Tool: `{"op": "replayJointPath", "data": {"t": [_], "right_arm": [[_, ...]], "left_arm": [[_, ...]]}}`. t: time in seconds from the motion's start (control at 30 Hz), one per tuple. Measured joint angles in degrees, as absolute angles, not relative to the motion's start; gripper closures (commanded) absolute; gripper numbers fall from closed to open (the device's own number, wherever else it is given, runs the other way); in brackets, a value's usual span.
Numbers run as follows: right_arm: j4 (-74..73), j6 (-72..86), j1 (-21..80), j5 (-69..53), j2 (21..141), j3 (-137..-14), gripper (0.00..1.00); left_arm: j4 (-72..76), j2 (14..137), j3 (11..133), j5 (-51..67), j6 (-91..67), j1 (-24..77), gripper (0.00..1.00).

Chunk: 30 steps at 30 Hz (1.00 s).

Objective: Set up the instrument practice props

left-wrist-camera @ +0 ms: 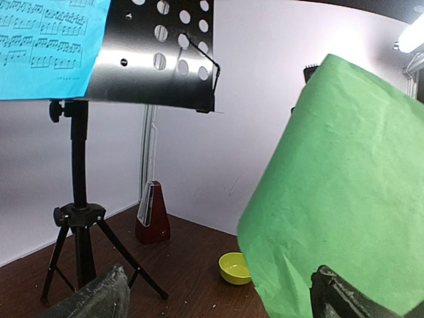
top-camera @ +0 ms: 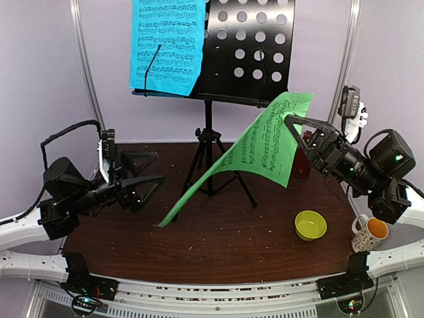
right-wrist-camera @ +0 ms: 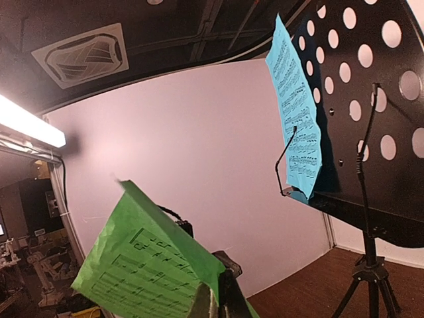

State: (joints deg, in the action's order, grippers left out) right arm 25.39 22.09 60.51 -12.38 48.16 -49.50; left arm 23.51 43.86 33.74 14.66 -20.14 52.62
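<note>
The black tripod music stand [top-camera: 246, 50] stands at the back centre with the blue music sheet [top-camera: 167, 43] on the left half of its perforated desk. My right gripper [top-camera: 293, 126] is shut on the green music sheet [top-camera: 265, 142], holding it in the air in front of the stand's right side; the sheet droops down to the left. In the right wrist view the sheet [right-wrist-camera: 149, 265] is pinched between the fingers [right-wrist-camera: 228, 298]. My left gripper [top-camera: 154, 175] is open and empty, left of the tripod legs. The reddish-brown metronome [left-wrist-camera: 152, 215] stands at the back right.
A yellow-green bowl [top-camera: 310, 225] sits at the right front, and a spotted white mug [top-camera: 368, 232] stands further right near the table's edge. The tripod legs [top-camera: 215, 172] spread over the table's middle. Crumbs lie scattered on the dark wooden table [top-camera: 218, 245].
</note>
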Motion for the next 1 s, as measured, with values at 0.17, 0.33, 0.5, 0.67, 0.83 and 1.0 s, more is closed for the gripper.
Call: {"op": "replayJointPath", "data": {"t": [0.17,0.33,0.5,0.67,0.83,1.0], "right_arm": [[25.4,24.1,59.5,-7.7,48.1,-49.5,1.0],[25.6,25.6,58.9,-4.8,47.5,-49.5,1.0],[26.4,26.8,58.5,-2.9,47.1,-49.5,1.0],[26.9,27.9,58.2,-1.1,47.1,-49.5,1.0],[27.2,29.0,58.1,1.4,47.1,-49.5,1.0],[28.3,29.9,58.1,4.2,47.2,-49.5,1.0]], "left_arm": [[27.3,41.3,29.7,12.0,-16.7,53.7,0.02],[28.1,39.2,24.6,6.1,-10.5,56.5,0.02],[29.8,43.2,24.2,-2.1,-1.1,64.8,0.02],[36.2,51.1,23.9,-11.6,7.7,71.4,0.02],[45.8,62.0,24.8,-21.1,18.0,77.6,0.02],[54.7,72.7,28.1,-28.1,27.8,82.7,0.02]]}}
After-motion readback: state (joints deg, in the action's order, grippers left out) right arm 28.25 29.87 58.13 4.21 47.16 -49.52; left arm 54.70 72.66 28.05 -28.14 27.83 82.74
